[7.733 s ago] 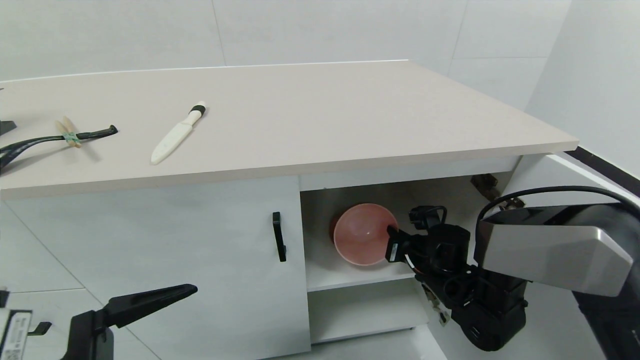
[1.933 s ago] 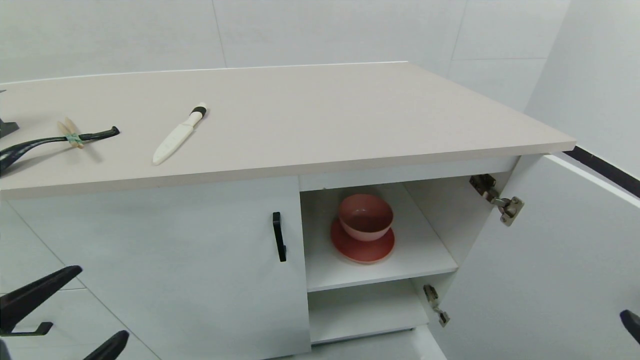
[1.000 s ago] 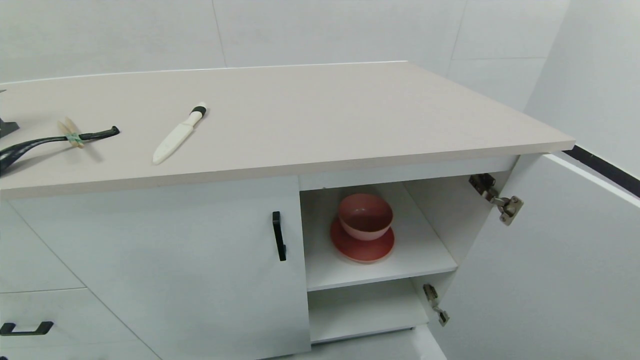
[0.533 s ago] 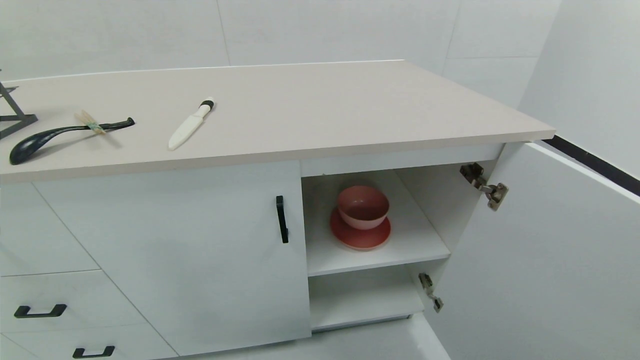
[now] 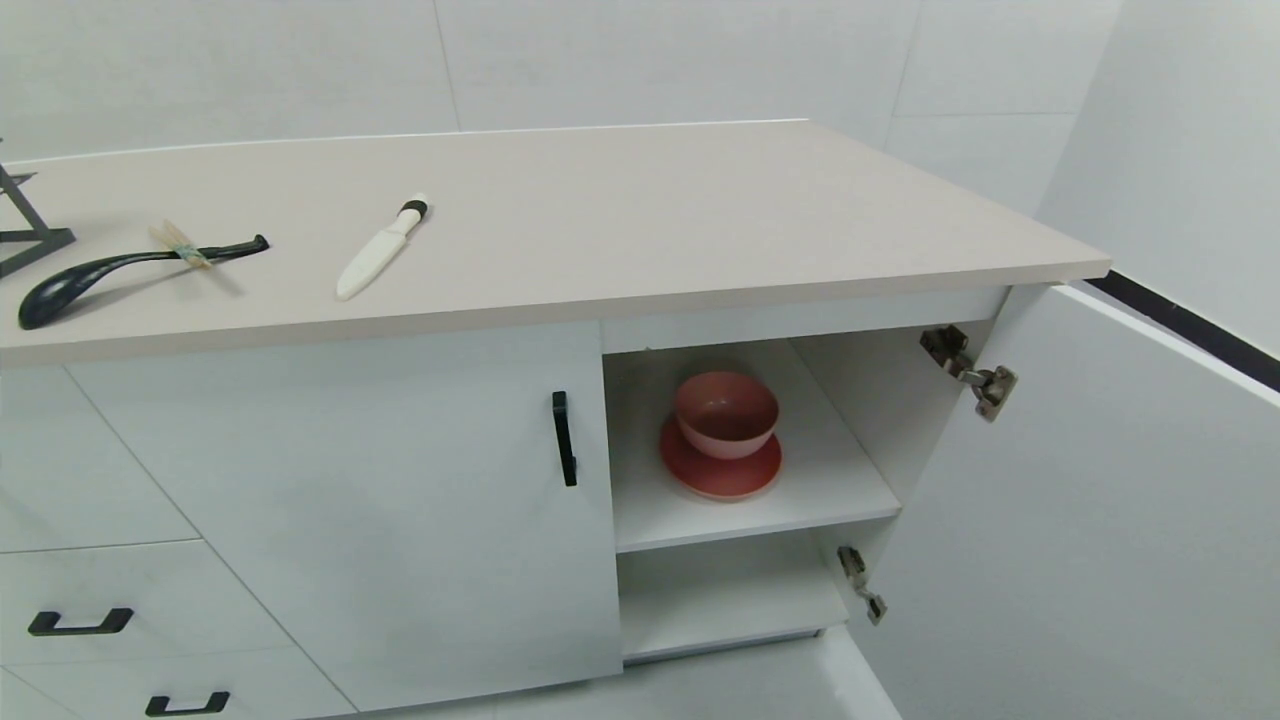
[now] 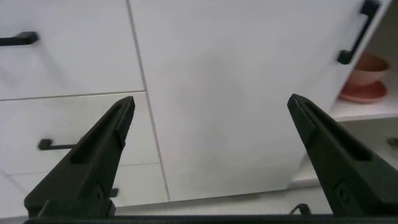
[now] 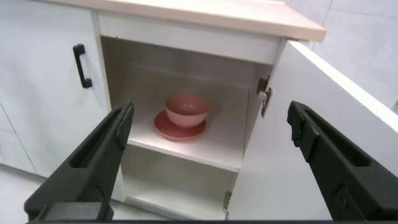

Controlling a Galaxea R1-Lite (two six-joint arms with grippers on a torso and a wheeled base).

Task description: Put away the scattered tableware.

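A pink bowl (image 5: pixel 727 413) sits on a red plate (image 5: pixel 720 476) on the upper shelf of the open cabinet; the bowl (image 7: pixel 186 109) and plate (image 7: pixel 180 129) are also in the right wrist view. On the countertop lie a cream knife (image 5: pixel 381 249), a black spoon (image 5: pixel 120 270) and a small wooden piece (image 5: pixel 180 244) resting across the spoon's handle. My left gripper (image 6: pixel 211 106) is open in front of the shut cabinet door (image 6: pixel 230 93), low down. My right gripper (image 7: pixel 210 124) is open, back from the open cabinet, with nothing between its fingers.
The right cabinet door (image 5: pixel 1100 520) stands swung open with its hinges (image 5: pixel 968 372) showing. The left door (image 5: pixel 350 500) is shut, with a black handle (image 5: pixel 565 452). Drawers with black handles (image 5: pixel 80 622) sit at lower left. A dark metal stand (image 5: pixel 25 215) is at the counter's far left.
My right gripper, earlier at the tilted bowl inside the cabinet, has let go and withdrawn; the bowl now stands on the plate. Both arms left the head view. The camera then shifted back.
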